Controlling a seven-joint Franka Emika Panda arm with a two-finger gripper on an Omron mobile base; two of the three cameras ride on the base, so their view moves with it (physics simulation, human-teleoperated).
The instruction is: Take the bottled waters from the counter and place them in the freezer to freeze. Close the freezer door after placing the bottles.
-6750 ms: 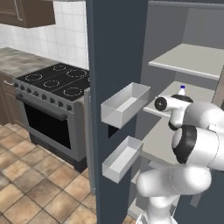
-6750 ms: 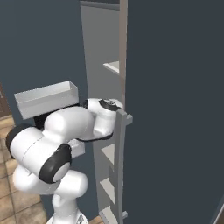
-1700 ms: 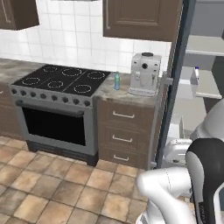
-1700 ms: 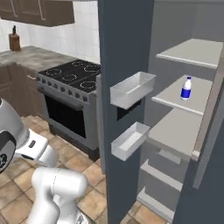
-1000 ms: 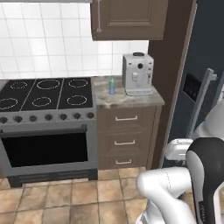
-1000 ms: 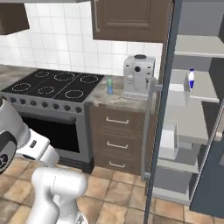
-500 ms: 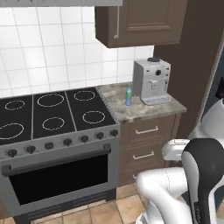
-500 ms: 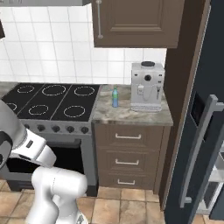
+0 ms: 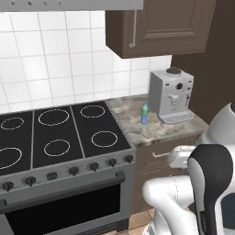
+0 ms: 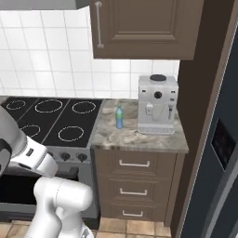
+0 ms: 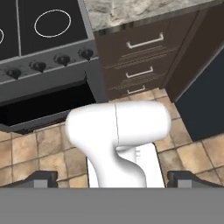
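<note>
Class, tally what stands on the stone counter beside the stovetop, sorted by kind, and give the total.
Bottles: 1, the blue-green bottle
Coffee machines: 1, the white coffee machine
Total on the counter: 2

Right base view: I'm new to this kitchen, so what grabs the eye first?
A slim blue-green bottle stands alone on the stone counter, just left of a boxy white coffee machine. The black six-ring stovetop lies left of them, and the slate-blue freezer door fills the right edge.
</note>
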